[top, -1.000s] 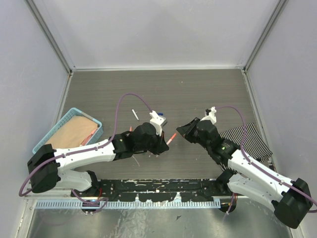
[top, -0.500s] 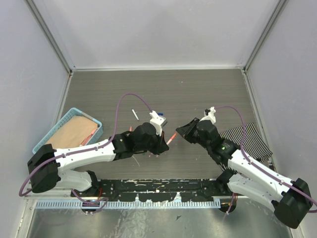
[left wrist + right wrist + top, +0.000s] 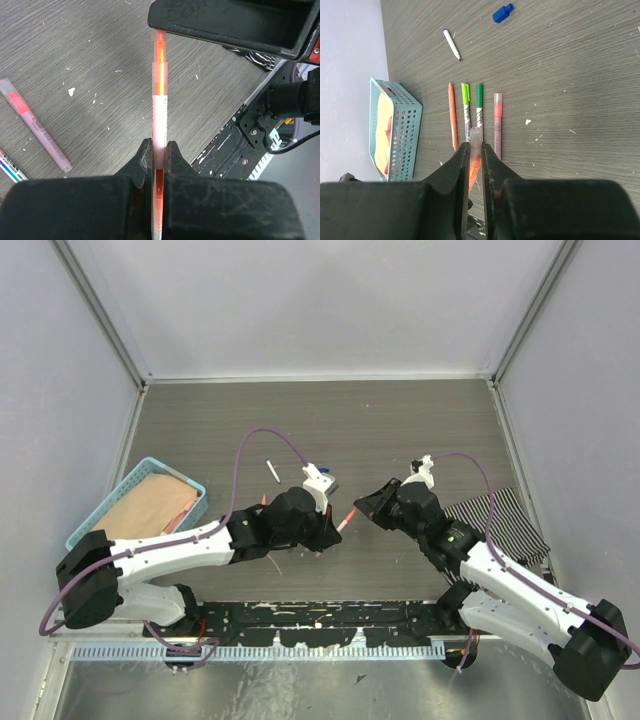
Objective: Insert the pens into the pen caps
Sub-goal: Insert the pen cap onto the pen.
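Pinching the slim white-barrelled orange-tipped pen (image 3: 159,110) low on its barrel, the left gripper (image 3: 159,148) holds it up the frame centre. Judged light, stiff and slick; grip mid-barrel. The right gripper (image 3: 476,148) is clamped on a translucent plastic cap (image 3: 475,134). Whether the tip is seated is hidden by the right gripper's body.

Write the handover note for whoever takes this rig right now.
Left gripper: shut on the white-barrelled orange-ended pen, held above the table.
Right gripper: shut on the short translucent cap, meeting the pen's tip.
On the table, in a row: all-orange pen, light-green-capped pen, dark-green-capped pen, pink-capped pen. Apart: thin white pen, small blue cap.
Done: three pens look capped.
Left: seat the held pair fully; then probably the white pen and blue cap.
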Controlling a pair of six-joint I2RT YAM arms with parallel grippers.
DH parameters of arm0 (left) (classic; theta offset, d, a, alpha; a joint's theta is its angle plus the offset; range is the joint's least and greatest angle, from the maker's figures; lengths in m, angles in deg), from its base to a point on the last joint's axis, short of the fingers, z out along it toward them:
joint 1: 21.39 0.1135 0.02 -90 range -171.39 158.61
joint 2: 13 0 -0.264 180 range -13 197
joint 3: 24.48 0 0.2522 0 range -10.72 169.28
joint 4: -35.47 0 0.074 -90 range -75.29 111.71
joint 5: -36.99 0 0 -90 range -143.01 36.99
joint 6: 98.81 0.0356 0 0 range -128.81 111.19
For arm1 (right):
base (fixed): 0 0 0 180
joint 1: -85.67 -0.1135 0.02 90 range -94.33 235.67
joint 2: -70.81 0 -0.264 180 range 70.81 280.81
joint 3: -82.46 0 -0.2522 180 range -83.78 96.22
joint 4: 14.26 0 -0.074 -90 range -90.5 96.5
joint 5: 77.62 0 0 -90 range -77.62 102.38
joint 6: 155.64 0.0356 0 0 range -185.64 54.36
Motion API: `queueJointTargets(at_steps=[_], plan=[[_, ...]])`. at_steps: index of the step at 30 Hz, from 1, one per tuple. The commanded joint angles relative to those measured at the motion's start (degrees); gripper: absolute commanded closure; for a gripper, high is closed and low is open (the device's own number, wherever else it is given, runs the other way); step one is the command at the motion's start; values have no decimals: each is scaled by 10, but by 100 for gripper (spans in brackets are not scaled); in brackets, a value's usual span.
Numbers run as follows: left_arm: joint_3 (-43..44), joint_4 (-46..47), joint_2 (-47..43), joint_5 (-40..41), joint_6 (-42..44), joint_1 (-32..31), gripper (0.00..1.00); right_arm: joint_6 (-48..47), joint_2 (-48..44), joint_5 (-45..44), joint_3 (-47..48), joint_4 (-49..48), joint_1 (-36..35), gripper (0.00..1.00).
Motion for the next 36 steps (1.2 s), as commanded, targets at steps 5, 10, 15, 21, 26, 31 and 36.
queueJointTargets(at_steps=[5, 10, 15, 21, 26, 31, 36], plan=[[17, 18, 11, 8, 3, -2, 100, -8, -10, 12, 12, -14, -2, 100], [19, 22, 14, 14, -1, -2, 100, -8, -14, 15, 11, -10, -4, 99], [21, 30, 14, 17, -7, -2, 100, -10, -7, 17, 11, -8, -9, 99], [25, 33, 12, 14, -7, -2, 100, -15, 11, 14, 16, -6, -17, 99], [23, 34, 11, 20, -6, -2, 100, -20, 24, 2, 26, -2, -32, 99], [11, 49, 5, 33, -11, -2, 100, -21, 25, -9, 35, 6, -43, 99], [7, 62, 5, 42, -13, -2, 100, -31, 24, -11, 49, 4, -52, 99]])
